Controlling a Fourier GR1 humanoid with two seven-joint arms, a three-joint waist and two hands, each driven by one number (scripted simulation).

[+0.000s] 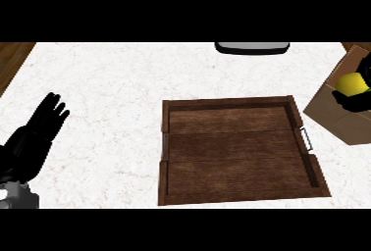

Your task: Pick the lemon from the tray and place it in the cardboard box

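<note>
The yellow lemon [353, 83] shows at the right edge, over the cardboard box [340, 115]. My right hand [357, 101] is curled round it from below and the right, with most of the hand cut off by the edge. The brown wooden tray [239, 193] lies in the middle of the white counter with nothing in it. My left hand [39, 130] rests open at the left, fingers straight and pointing up, away from the tray.
A grey and black object [252, 47] sits at the counter's far edge. A metal handle [307, 139] is on the tray's right side, close to the box. Wooden floor [13, 56] shows past the counter's left edge.
</note>
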